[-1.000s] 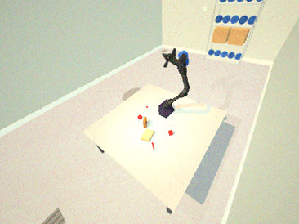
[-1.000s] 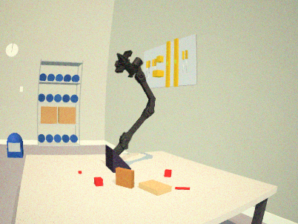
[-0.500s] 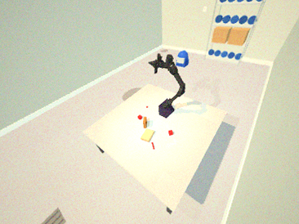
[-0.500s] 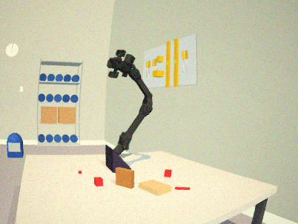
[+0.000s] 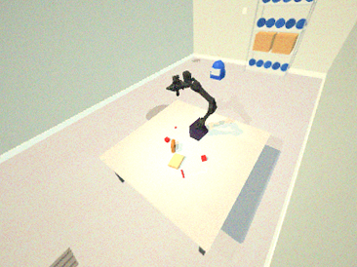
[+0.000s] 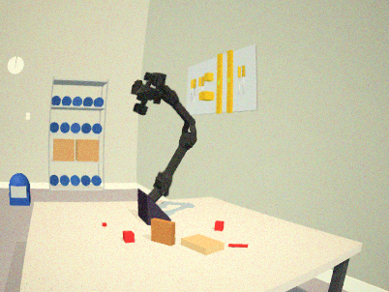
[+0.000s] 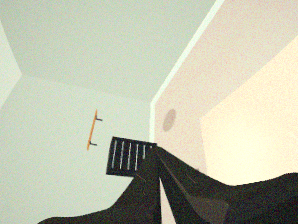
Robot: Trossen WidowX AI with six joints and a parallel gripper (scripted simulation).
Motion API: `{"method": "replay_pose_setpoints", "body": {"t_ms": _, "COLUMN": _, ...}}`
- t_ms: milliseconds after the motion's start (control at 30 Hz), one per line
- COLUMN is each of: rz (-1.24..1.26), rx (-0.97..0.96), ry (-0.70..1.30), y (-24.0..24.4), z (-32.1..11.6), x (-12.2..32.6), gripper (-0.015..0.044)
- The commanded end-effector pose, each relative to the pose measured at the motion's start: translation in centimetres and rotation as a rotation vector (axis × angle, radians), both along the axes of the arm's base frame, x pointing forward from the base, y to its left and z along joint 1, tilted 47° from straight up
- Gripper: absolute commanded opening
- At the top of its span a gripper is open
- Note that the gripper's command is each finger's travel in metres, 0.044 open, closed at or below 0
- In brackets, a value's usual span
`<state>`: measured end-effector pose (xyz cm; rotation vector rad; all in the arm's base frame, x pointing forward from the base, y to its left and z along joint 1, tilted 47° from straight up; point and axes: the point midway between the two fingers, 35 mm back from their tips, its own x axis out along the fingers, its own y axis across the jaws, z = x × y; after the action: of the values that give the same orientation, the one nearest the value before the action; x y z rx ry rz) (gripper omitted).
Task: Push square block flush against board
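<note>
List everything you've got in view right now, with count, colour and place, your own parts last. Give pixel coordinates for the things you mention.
Table: one, cream, under the arm
Upright block (image 5: pixel 173 146) (image 6: pixel 163 232): one, orange-brown, on the table
Flat block (image 5: pixel 176 162) (image 6: pixel 202 243): one, pale yellow, beside the upright one
Small red pieces: four, red, around both blocks
Shelf rack: one, grey, far wall, with blue rounds and orange boxes
Bin-like object (image 5: pixel 218 71) (image 6: pixel 19 189): one, blue, floor
Wall panel: one, pale with yellow items
Arm: one, black, raised
Gripper: one, black, above the table, shut
</note>
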<state>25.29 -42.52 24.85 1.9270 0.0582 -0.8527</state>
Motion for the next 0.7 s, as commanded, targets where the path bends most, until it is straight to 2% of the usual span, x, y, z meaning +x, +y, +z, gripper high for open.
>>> {"method": "replay_pose_setpoints", "body": {"t_ms": 0, "rz": 0.124, "rx": 0.031, "ry": 0.065, "y": 2.0, "z": -3.4, "x": 2.7, "gripper": 0.0}}
{"method": "replay_pose_setpoints", "body": {"t_ms": 667, "rz": 0.756, "rx": 0.122, "ry": 0.288, "y": 15.3, "z": -15.8, "x": 11.5, "gripper": 0.0}}
